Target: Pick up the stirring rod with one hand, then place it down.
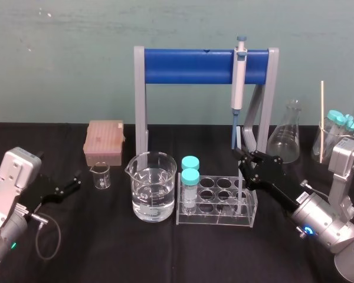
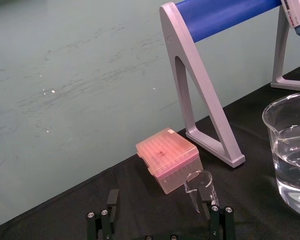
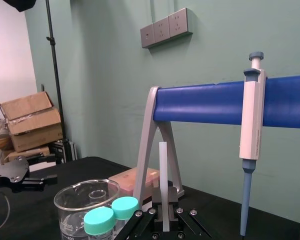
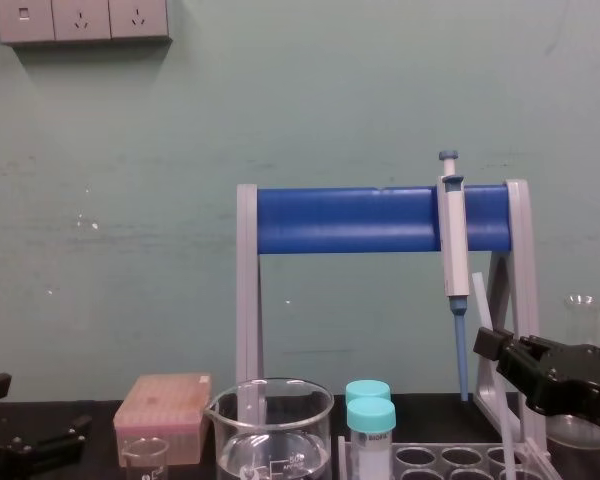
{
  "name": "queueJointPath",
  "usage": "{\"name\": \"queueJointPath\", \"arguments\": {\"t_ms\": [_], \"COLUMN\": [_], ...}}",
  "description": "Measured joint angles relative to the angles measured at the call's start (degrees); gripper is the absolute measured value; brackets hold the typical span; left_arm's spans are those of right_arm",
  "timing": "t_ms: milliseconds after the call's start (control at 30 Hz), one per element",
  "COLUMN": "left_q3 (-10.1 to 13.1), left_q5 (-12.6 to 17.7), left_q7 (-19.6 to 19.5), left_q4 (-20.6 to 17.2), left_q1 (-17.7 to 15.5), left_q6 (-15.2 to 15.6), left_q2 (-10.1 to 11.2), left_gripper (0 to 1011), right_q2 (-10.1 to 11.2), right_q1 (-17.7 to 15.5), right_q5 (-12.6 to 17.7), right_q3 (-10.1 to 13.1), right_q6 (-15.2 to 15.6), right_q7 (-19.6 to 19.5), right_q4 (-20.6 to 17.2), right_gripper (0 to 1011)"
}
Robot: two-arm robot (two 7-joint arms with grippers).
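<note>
Stirring rod, slightly tilted, is clenched in your right hand at the rack's 3 o'clock end, so open that hand and let the rod rest in the rack; your left hand lies released at 9 o'clock.

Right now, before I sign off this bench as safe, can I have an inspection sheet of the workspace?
Surface: black table cover.
Job's things: stirring rod gripped at tube rack.
Clutter: water beaker, small beaker, pink tip box, pipette on blue stand, flask.
Grippers: right claw shut on rod; left claw open, parked left.
Cables: grey loop by left arm.
Surroundings: green wall, sockets, cardboard boxes.
</note>
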Motion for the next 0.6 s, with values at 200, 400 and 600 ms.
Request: {"name": "queueJointPath", "arguments": {"t_ms": [200,400,600], "left_q3": [0.0,0.0,0.0], "left_q5": [0.0,0.0,0.0], "left_q7": [0.0,0.0,0.0], "left_q4": [0.0,0.0,0.0], "left_q1": [0.0,0.0,0.0], "left_q6": [0.0,0.0,0.0], "left_q2": [0.0,0.0,0.0], "left_gripper": [1000,1000,1000], "right_q2": [0.0,0.0,0.0], "right_q1": [0.0,0.0,0.0], "right_q5": [0.0,0.0,0.0], "right_q3": [0.0,0.0,0.0], "right_q6": [0.0,-0.1,-0.1], "right_q7": [0.0,0.0,0.0], "right_q4": [0.0,0.0,0.0], "right_gripper": [86,253,424]}}
